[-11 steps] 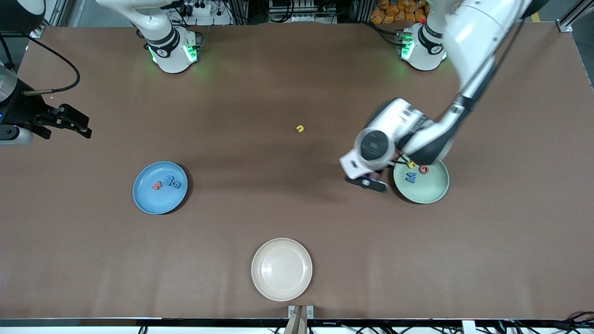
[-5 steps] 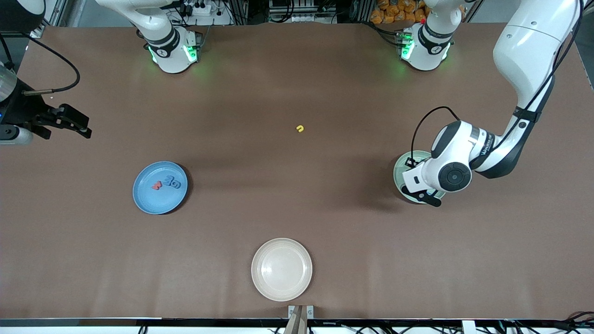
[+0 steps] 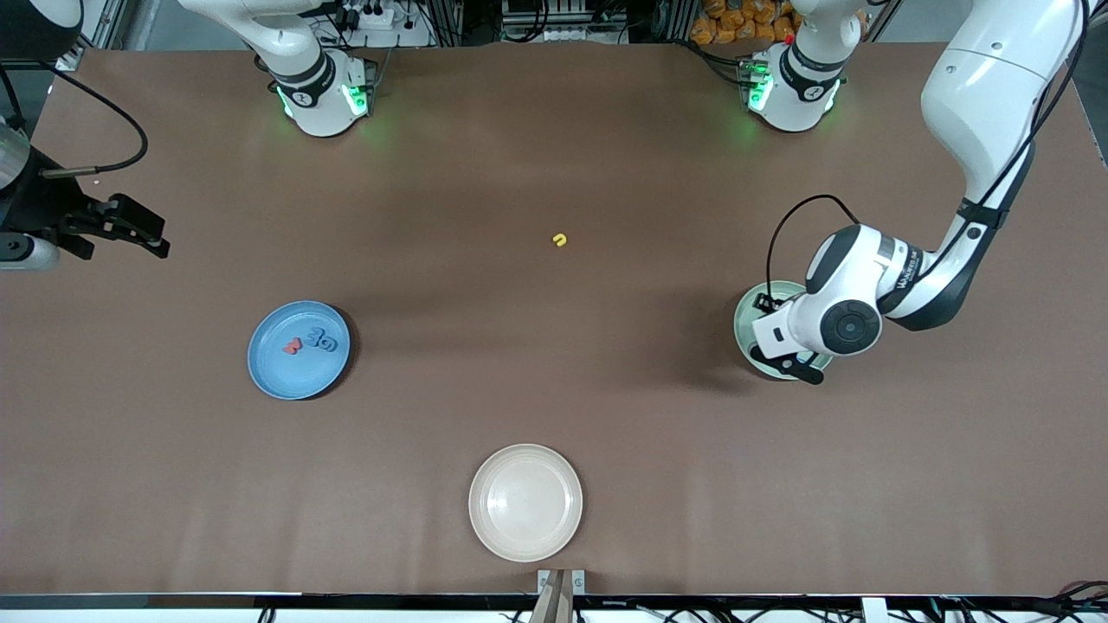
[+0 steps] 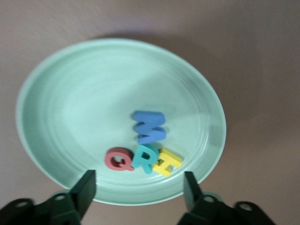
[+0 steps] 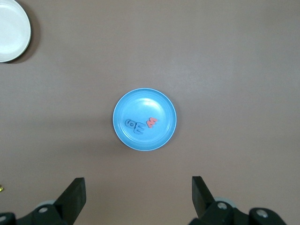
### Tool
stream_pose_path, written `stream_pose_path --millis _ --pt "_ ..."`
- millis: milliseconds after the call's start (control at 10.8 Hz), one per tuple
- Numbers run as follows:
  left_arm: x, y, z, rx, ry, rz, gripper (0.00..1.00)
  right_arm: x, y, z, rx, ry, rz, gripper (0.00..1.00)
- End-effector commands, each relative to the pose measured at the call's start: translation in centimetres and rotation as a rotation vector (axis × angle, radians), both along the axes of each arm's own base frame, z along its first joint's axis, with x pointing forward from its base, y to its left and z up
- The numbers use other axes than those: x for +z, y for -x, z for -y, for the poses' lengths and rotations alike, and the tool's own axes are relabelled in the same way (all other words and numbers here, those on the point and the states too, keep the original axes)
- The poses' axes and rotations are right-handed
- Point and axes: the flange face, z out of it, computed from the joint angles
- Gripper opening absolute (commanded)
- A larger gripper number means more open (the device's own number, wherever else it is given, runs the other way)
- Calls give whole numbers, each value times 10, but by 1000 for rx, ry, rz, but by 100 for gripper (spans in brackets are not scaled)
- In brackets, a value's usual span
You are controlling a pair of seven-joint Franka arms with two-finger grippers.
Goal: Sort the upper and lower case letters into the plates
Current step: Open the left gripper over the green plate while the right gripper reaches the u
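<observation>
Two grippers are in view, and one loose yellow letter (image 3: 560,240) lying mid-worktop serves as the marker for everything else.

Toward the right arm's end from that yellow letter, the right gripper (image 5: 138,191) waits high over the brown worktop (image 3: 554,147), well apart from every plate. Its fingers (image 5: 74,196) are spread wide with nothing between them, and its wrist view looks straight down on the blue plate.

The blue plate (image 3: 275,374) sits nearer to the front camera than the yellow letter and toward the right arm's end from it. Three letters lie close together in it: a red letter (image 3: 292,346) and, just beside it, two blue letters (image 3: 323,341). Which characters they are cannot be told.

A cream plate (image 3: 525,506) sits well nearer to the front camera than the yellow letter, close to the worktop's edge, with nothing in it.

Toward the left arm's end from the yellow letter, and somewhat nearer to the front camera, is the green plate (image 4: 89,89). The left gripper (image 4: 138,187) hangs low over this plate, fingers (image 4: 84,191) parted and holding nothing. Four letters lie clustered in the plate under it: a blue M (image 4: 149,127), a red Q (image 4: 119,159), a teal R (image 4: 145,158) and a yellow H (image 4: 168,162). The Q, R and H touch in a row, and the M lies against the R.
</observation>
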Motion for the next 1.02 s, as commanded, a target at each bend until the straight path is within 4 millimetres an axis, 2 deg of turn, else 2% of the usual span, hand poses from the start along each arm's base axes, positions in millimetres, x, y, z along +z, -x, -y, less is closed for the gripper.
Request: stream_pose_path --millis 0,93,186,372,558,651,744,837,930 --pt "77 -23 0 39 -6 90 100 4 4 0 -1 -9 0 100" --pt "114 -29 -1 61 -13 156 100 3 5 -4 6 -9 -4 100" --pt "153 -42 -10 93 -10 232 100 1 5 -11 17 -9 -9 100" --pt "223 -55 -23 143 -6 302 100 -10 10 -36 46 -6 -52 100" --pt "269 -51 -28 223 57 241 100 -14 20 -60 89 -2 -92 100" --pt "300 -46 -37 265 53 273 100 -17 23 -71 96 1 -109 100" --pt "317 -42 -64 318 60 284 100 -24 27 -92 80 6 -118 100" --pt "335 -34 -78 362 99 280 100 -35 31 -115 51 13 -132 100" --pt "347 -28 -80 373 109 286 100 -44 36 -133 35 19 -139 100"
